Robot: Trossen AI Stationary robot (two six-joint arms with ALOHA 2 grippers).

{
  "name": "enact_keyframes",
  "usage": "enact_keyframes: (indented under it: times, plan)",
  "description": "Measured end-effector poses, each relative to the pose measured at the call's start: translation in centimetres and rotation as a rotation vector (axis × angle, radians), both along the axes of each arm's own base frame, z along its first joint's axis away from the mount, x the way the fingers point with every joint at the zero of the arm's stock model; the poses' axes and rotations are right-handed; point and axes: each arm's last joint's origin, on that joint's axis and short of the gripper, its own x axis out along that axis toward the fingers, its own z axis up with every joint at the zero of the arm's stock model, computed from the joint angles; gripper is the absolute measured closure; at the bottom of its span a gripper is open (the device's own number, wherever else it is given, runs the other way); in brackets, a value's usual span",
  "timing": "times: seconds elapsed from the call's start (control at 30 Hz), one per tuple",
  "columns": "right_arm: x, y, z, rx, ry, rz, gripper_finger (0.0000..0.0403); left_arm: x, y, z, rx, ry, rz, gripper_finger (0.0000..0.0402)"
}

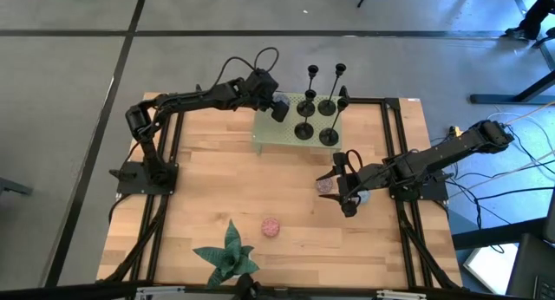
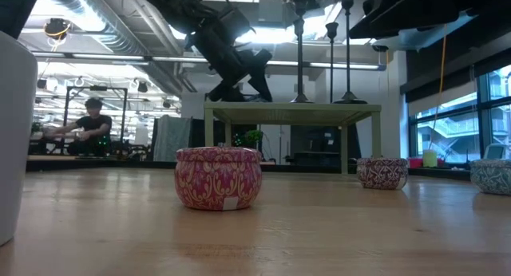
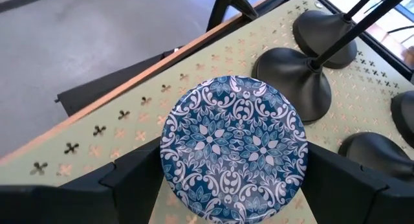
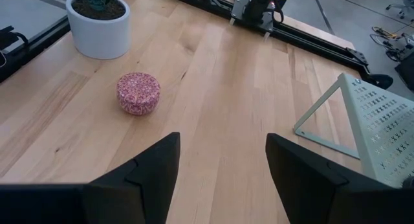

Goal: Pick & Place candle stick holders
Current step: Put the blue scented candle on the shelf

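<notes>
A: From the left, what do you count?

B: One plant (image 1: 228, 255) in a white pot at the near edge. Then one pink tin (image 1: 271, 226) on the bare table (image 1: 208, 187). Farther back stands one green perforated stand (image 1: 270, 133). The left gripper (image 1: 279, 107) is over its left end, its fingers clasped on a blue patterned tin (image 3: 234, 148) that rests on the stand top.

A: And the holders?

B: Four black holders (image 1: 316, 114), all on the stand, to the right of that tin, in two rows of two. Each sits on its disc base with the stem upright, long axis vertical, cup at the top. Heights differ; the two at the back look tallest.

A: Further right?

B: The right gripper (image 1: 345, 193) is raised over the table, just in front of the stand's right end, its fingers spread with nothing between them. Two more tins lie close by it: a pinkish one (image 1: 325, 185) on its left, a pale blue one (image 1: 362, 196) on its right.
</notes>
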Motion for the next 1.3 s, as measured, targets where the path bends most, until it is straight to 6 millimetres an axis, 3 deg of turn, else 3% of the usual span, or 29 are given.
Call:
enact_keyframes:
  times: [1.3]
  plan:
    - [0.0,0.0,0.0,0.0,0.0,0.0,0.0171,0.08,0.04,0.06,0.028,0.002,-0.024,0.0084]
